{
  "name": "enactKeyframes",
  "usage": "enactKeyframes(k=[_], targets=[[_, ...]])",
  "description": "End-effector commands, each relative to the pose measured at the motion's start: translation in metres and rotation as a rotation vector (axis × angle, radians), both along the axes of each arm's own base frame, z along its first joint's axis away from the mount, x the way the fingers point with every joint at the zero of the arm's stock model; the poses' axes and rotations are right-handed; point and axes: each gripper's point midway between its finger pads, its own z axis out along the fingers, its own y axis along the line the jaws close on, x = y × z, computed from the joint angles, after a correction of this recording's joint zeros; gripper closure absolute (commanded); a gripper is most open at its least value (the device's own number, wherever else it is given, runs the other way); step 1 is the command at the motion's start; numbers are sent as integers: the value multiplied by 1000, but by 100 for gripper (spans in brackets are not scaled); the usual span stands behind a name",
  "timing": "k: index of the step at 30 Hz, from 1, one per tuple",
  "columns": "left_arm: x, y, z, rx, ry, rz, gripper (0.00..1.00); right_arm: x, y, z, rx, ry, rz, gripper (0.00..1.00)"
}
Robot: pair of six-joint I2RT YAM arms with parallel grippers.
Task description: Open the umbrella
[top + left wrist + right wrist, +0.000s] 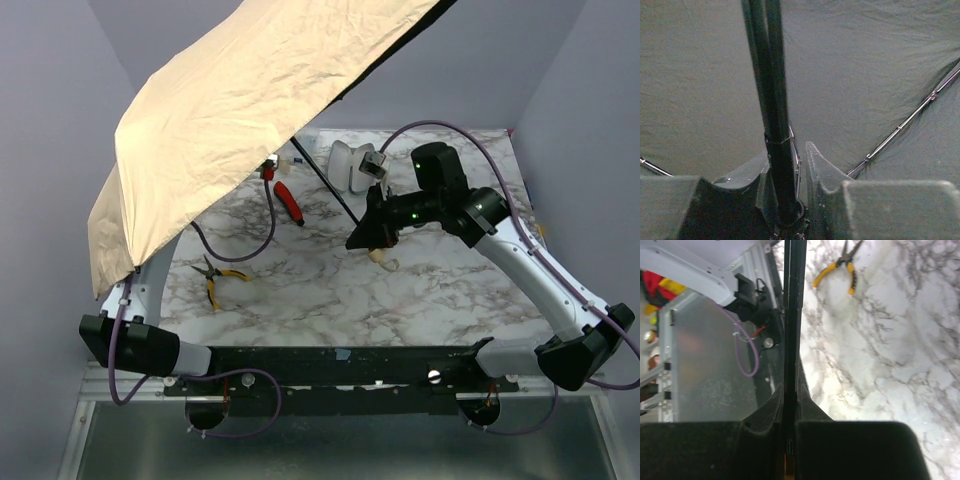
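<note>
The umbrella stood spread. The right pincer clamped the shaft, and the left pincer straddled it, grip unclear. A straight push along it — never sideways — looked wisest.

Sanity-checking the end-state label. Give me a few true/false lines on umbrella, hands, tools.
1. The canopy is spread open. True.
2. The right hand is shut on the shaft. True.
3. The pliers lie right under the right hand. False: they lie on the table far to its left, near the canopy's low edge.
4. The left hand is off the shaft. False: its fingers sit on either side of the shaft, under the canopy.
</note>
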Motion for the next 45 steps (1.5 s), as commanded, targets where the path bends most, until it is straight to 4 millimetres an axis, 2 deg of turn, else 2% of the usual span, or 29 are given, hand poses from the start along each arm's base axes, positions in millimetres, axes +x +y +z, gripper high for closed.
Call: enactKeyframes(k=[1,4,8,14,18,26,31,35,41,43,45], targets=[[0,29,39,-105,-119,201,70,-30,4,16,66,145,82,99],[-7,1,21,-94,-51,120,64,-21,15,37,148,116,71,99],[-19,-22,-5,-52,14,45,61,-14,22,55,215,93,59,99],[-55,-48,-54,9,138,-80,60,-5,28,62,263,48,40,99],[-83,-60,-79,53,194,-146,60,-2,33,66,290,34,57,99],[-127,-75,-102,125,182,-229,61,1,40,59,288,60,95,99],[-149,-85,-107,151,187,-266,61,1,43,54,281,94,110,99],[-154,-93,-113,189,192,-270,61,-4,46,52,279,99,133,99],[-145,-103,-132,272,180,-219,62,-21,48,47,265,86,186,99],[-139,-103,-135,282,171,-191,68,-24,49,43,255,82,190,99],[-135,-102,-133,280,177,-157,82,-25,47,39,248,83,189,99]])
